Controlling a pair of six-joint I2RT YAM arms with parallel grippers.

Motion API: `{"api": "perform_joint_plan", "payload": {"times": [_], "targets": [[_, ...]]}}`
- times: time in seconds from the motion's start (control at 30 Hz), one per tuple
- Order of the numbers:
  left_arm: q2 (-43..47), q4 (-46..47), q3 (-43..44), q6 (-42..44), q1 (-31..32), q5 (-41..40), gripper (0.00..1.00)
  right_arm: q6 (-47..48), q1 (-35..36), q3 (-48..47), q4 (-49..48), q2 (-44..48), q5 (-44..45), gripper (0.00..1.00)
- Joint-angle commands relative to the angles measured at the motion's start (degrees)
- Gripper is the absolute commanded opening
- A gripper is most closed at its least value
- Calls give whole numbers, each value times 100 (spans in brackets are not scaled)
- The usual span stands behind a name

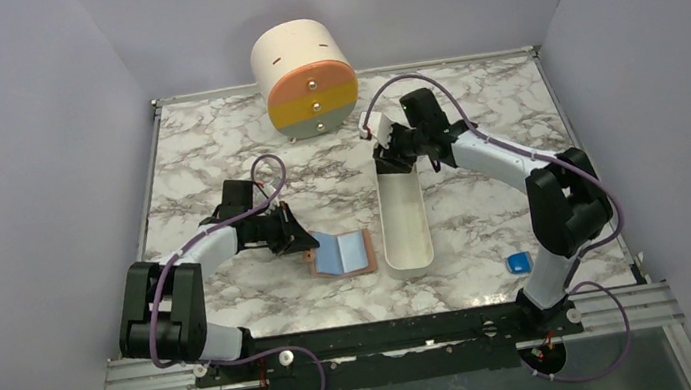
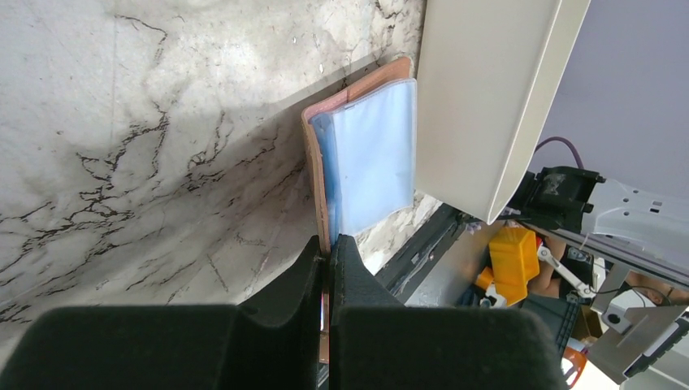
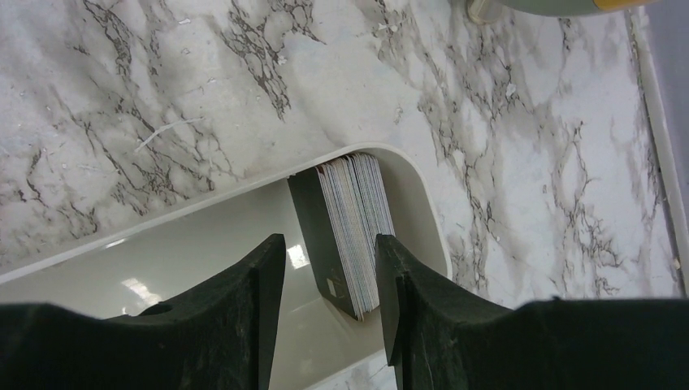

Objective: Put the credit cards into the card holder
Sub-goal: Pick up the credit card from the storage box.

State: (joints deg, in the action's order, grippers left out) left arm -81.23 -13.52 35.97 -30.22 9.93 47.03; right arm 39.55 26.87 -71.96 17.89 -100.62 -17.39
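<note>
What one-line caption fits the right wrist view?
Open right tool hovers over credit cards stacked on edge in the white tray.

Glossy plastic tray [image 3: 187, 252]; leather card holder [image 1: 341, 253]; smooth marble-patterned table [image 1: 213, 142].

Seen from above, the right hand [image 1: 389, 152] covers the far end of the white tray [image 1: 407, 232], hiding what stands there. The credit cards [image 3: 351, 219] appear only in the right wrist view, packed on edge too tightly to count. In that view the tray runs off the left edge, and a round container [image 3: 552, 6] is mostly cut off at the top. In the left wrist view, the near edge of the card holder [image 2: 366, 154] vanishes between the pressed-together fingers of the left hand [image 2: 327, 253].
</note>
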Motion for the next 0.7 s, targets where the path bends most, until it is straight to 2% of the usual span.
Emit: {"api": "perform_joint_plan", "payload": {"times": [0.0,0.53,0.67], "targets": [[41,59,59,69,44,233,0,447,-33,229,-851,-79,-3,45],[-134,77,60,63,80,317,0,897,-34,558,-1144,-444,315,45],[-105,79,60,60,79,298,0,951,-33,604,-1407,-591,648,44]]}}
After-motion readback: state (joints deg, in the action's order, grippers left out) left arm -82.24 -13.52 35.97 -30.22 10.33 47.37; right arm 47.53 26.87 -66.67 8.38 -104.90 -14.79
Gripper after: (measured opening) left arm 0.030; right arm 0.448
